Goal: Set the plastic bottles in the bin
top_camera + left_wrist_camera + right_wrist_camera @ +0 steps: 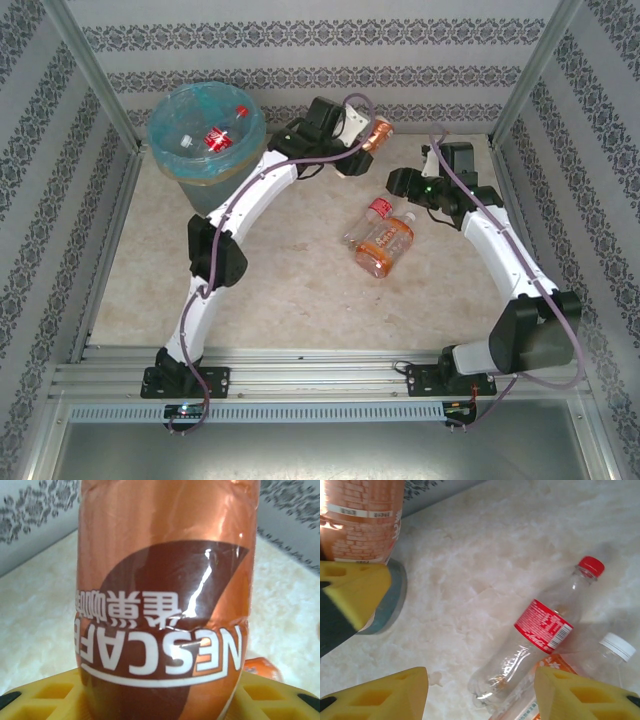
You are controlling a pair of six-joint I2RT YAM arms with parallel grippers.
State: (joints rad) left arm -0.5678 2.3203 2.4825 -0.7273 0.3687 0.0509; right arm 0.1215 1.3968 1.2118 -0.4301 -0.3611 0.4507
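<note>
Left gripper (370, 137) clamped on the slick orange bottle (165, 580), right gripper (480, 692) gaping empty — if I swing fast toward the bin (200, 185), it may slip or clip the rim.

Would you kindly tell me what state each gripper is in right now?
Left gripper: closed on the orange Nescafe bottle.
Right gripper: open, holding nothing.
</note>
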